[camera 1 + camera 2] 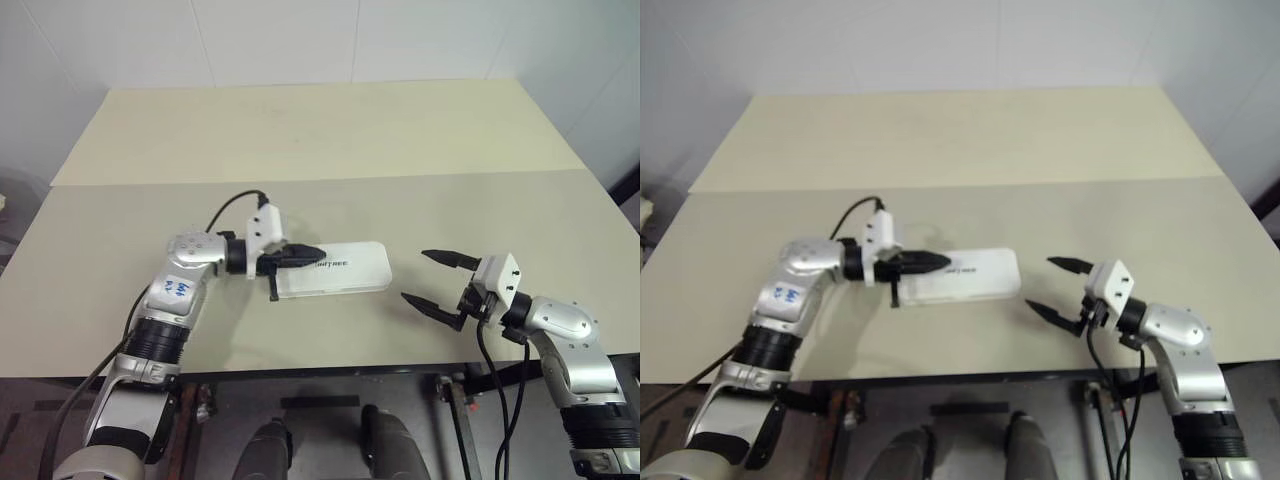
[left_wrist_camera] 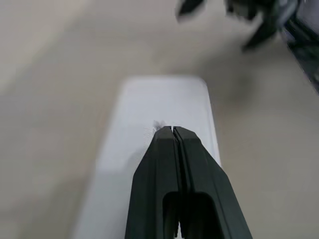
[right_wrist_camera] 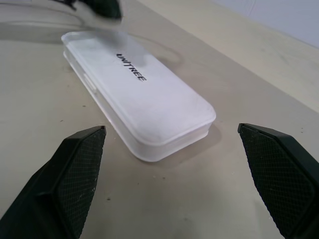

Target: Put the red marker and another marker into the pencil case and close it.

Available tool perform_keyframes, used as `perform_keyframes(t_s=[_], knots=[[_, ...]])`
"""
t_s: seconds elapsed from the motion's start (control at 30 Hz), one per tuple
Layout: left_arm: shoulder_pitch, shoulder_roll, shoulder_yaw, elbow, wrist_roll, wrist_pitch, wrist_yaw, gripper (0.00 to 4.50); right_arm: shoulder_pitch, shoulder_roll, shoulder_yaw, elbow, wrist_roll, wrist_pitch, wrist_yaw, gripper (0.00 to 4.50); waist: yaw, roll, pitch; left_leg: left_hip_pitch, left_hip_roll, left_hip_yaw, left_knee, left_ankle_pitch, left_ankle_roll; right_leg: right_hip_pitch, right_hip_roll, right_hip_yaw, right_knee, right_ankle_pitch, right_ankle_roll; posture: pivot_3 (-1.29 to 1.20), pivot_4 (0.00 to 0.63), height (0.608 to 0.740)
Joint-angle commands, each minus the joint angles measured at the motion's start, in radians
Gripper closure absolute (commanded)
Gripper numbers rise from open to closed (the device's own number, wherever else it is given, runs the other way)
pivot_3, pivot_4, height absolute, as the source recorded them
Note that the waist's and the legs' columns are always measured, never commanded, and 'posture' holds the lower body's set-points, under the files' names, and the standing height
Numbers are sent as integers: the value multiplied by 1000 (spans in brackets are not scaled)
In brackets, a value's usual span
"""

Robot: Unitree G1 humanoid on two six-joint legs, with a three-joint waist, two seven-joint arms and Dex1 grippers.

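Beige worktop [image 1: 330, 130], two joined panels under a white wall, carries the pencil case [image 1: 345, 268] near the middle of its near panel, closer to the front edge than to the seam. The case lies flat with its lid down all round; neither marker can be seen, so presumably they are already inside. The step in hand looks like finishing the closure: press straight down along the lid with the pressed-together tips, hold the case from sliding, and check the seam sits even before pulling away.

White, hard, rounded at the corners, the case bears small black "UNITREE" lettering on top. The left gripper [image 1: 312, 252], fingers pressed together, sits over the case's left end, whether touching I cannot tell. The right gripper [image 1: 437, 281] stands spread wide just beside the case's right end, apart from it.
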Motion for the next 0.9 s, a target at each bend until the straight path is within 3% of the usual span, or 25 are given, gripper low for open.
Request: perform_keyframes(t_s=[0.03,0.37,0.57,0.9], knots=[[53,20,106,-91,-104,-23,4,3548,-29,1,-2,0,17,-21,25,0,-3,0,0,0,0,0,0,0,0,0,0,0,0,0,0,0,150,740],[322,142,250,-209,-138,-99,17,56,-121,-20,1,38,20,6,70,0,-4,0,0,0,0,0,0,0,0,0,0,0,-2,0,-1,0,150,740],[373,163,297,-160,-140,-134,27,23,-182,-39,-17,152,5,-21,106,0,2,0,0,0,0,0,1,0,0,0,0,0,-2,1,-2,0,150,740],[340,150,254,-145,-107,-149,80,23,-219,-60,-31,231,3,-74,122,0,-1,0,0,0,1,0,0,0,0,-1,0,0,-2,1,-2,0,150,740]])
